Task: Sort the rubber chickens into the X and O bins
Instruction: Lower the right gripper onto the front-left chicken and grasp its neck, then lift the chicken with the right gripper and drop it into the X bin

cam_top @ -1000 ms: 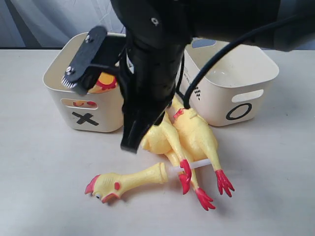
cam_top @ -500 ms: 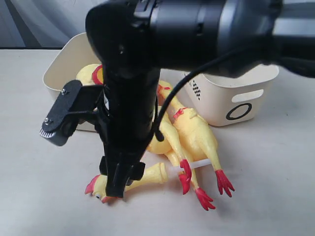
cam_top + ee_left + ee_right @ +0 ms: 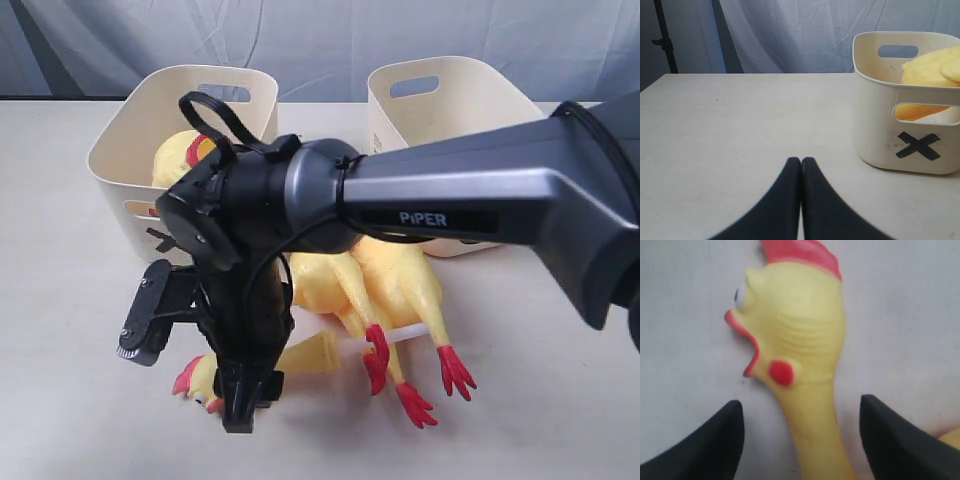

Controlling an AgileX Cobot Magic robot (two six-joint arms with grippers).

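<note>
Loose head-and-neck, yellow w/ red comb, wattle & open red-rimmed beak, lay lower left in ext. view. Right gripper spread astride its neck; left gripper pressed together.

You look over a pale matte surface — at its far edge hangs a wrinkled blue-grey curtain, a dark stand before it.

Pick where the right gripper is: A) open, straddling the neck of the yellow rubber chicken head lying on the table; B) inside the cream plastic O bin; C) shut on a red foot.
A: the right gripper has black fingers apart, one each side of the yellow rubber chicken head at its neck.
</note>
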